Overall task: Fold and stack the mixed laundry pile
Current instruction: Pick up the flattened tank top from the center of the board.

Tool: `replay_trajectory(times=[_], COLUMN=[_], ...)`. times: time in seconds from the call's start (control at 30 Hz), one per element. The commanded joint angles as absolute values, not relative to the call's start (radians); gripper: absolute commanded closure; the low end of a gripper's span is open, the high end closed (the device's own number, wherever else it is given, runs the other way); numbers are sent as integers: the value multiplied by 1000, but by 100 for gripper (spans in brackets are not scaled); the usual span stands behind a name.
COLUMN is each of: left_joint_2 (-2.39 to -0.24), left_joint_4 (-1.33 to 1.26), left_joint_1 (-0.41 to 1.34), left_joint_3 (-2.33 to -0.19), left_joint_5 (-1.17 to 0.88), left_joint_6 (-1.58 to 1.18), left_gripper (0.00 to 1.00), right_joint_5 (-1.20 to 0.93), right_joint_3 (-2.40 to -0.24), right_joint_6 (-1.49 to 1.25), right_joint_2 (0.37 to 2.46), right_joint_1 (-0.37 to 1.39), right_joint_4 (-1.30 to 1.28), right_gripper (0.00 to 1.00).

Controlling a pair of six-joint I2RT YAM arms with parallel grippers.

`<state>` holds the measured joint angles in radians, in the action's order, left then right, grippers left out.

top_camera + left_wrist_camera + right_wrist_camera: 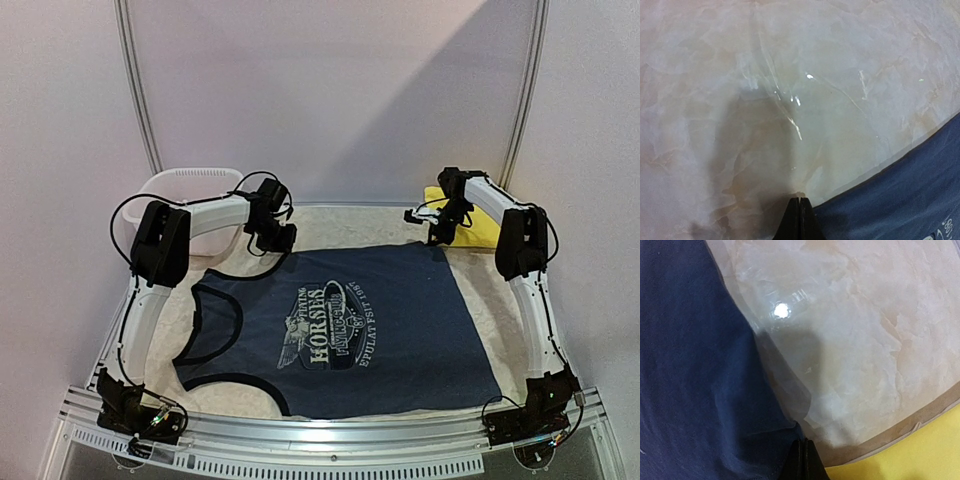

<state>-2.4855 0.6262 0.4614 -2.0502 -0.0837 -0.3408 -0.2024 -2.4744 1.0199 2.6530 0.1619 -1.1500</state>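
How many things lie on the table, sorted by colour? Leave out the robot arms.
Navy tank top: 1
Yellow garment: 1
White basket: 1
Total: 3

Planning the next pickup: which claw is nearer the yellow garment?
Right. The right claw is at the far right corner of the tank top, beside the yellow garment; the left claw is at the far left corner.
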Motion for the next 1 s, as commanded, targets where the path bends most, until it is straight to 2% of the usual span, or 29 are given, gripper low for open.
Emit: replay_trajectory(times=[0.0,0.3,0.7,0.83,0.97], left_joint_2=[-2442,-2338,-2289,-2295,-2303], left_joint_4=[624,549,521,534,543], left_joint_1=[450,451,458,459,459], left_joint_3=[-2032,-1951,-1898,-1904,-1913], left_joint_5=[-95,-78,-94,-90,-88], left_joint_6=[-327,-310,-305,-297,-287], left_gripper=[100,100,100,100,100], right_joint_5=[-275,-300,-233,-227,-206], right_joint_3=[-2415,-2251,-2215,-2216,-2220], right_joint_6=[938,871,877,883,885], right_joint_2=[2590,2378,2430,2463,2492], right_joint_1=[175,173,170,170,174], right_joint_4=[-1123,-1032,-1030,-1036,-1020], right_gripper=[100,100,99,93,75])
